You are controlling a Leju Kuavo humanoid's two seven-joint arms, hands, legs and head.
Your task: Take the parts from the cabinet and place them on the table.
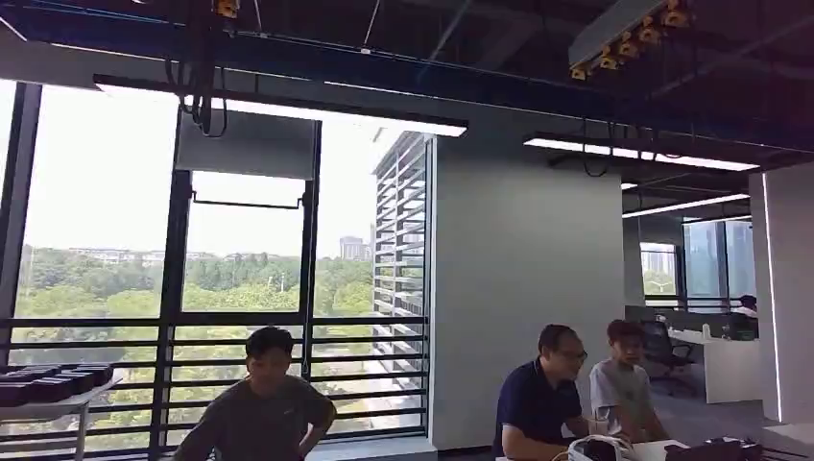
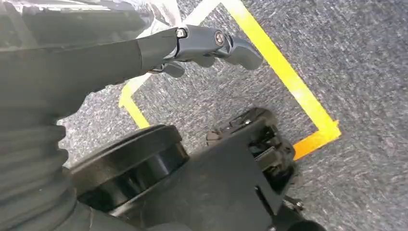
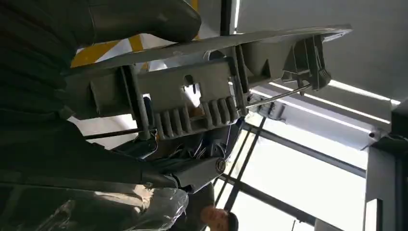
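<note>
A grey carpeted floor carries yellow tape lines that meet at a corner, with a white strip beside them. At the left of the head view, a pale table holds a row of dark trays. At the lower right, a white table bears a dark object and a white one.
</note>
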